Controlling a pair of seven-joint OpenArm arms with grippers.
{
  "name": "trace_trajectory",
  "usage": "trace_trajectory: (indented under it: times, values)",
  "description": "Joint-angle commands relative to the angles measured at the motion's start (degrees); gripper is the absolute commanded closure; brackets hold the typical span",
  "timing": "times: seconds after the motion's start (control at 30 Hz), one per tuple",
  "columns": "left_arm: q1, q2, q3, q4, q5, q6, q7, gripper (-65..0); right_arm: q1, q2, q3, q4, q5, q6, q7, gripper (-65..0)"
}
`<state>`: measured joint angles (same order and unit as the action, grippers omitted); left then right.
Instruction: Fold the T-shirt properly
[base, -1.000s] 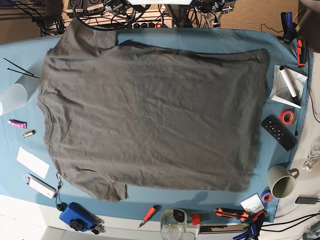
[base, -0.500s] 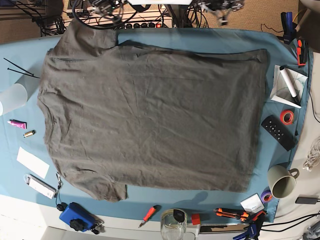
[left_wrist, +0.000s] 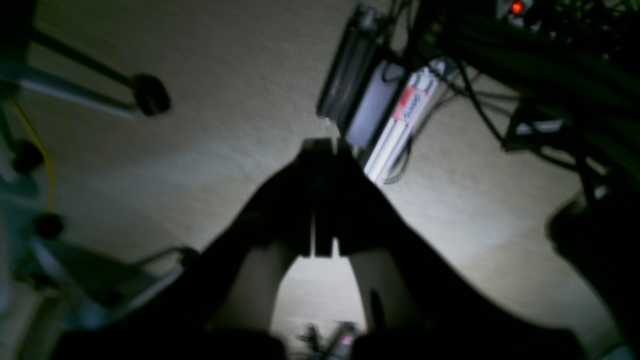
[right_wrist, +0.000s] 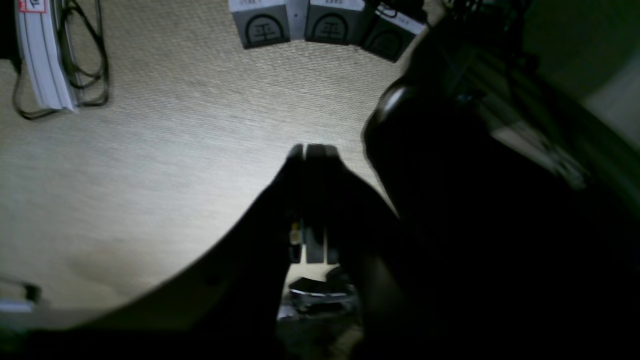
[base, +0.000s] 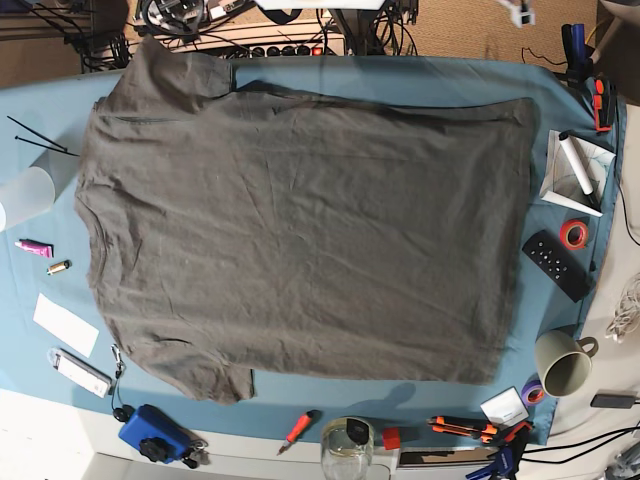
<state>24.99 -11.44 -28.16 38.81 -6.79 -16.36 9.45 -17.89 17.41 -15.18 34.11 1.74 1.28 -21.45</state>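
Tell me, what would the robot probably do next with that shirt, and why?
Probably bring both arms down over the table and open the grippers. The T-shirt lies spread flat on the blue cloth, not yet folded, and nothing touches it. The left gripper and right gripper are both shut, empty, and face bare floor, away from the shirt.

Lab workbench: tools (base: 465, 428), tape (base: 574, 235), cables (base: 200, 12) around.

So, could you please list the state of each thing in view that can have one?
T-shirt: spread flat on the blue cloth, unfolded, untouched.
Left gripper: shut, empty, over the floor.
Right gripper: shut, empty, over the floor.
Mug: upright.
Glass jar: upright.
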Motion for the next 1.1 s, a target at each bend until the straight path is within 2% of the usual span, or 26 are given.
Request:
trace_trajectory:
  times: [0.0, 0.17, 0.4, 0.6, 0.83, 0.93, 1.0, 1.07]
  values:
    - [1.75, -0.94, -0.11, 1.90, -0.11, -0.20, -0.02, 0.0, -1.66, 1.49, 1.51, 2.10, 0.94, -0.31, -0.48, 0.0]
    - [7.21, -1.22, -0.11, 11.13, 0.31, 4.87, -0.04, 0.0, -8.66, 1.81, 8.83, 11.96, 1.99, -0.26, -2.62, 0.0]
    - [16.06, -0.79, -0.11, 24.04, 0.26, 4.46, -0.04, 0.0, -16.96, 1.81, 15.80, 25.64, 1.99, -0.28, -8.98, 0.0]
    - [24.37, -0.76, -0.11, 34.60, -3.02, 4.48, -0.02, 0.0, -24.65, 1.77, 21.55, 38.75, 7.91, -0.28, -15.28, 0.0]
    - [31.06, -0.79, -0.11, 45.40, -4.00, 4.46, 0.22, 0.0, -32.17, 0.50, 29.62, 49.55, 9.40, -0.28, -18.05, 0.0]
    - [32.65, -0.79, -0.11, 49.33, -4.00, 4.46, 2.47, 0.0, -34.12, 0.28, 32.54, 54.16, 12.98, -0.13, -22.64, 0.0]
    - [33.14, -0.76, -0.11, 51.54, -4.02, 4.46, 5.40, 0.0, -34.95, 0.22, 34.42, 57.31, 14.29, 1.92, -26.14, -0.4]
    - [33.09, -0.79, -0.11, 53.07, -4.00, 4.46, 7.72, 0.0, -35.56, 0.22, 36.22, 60.39, 15.45, 4.02, -28.98, -6.2]
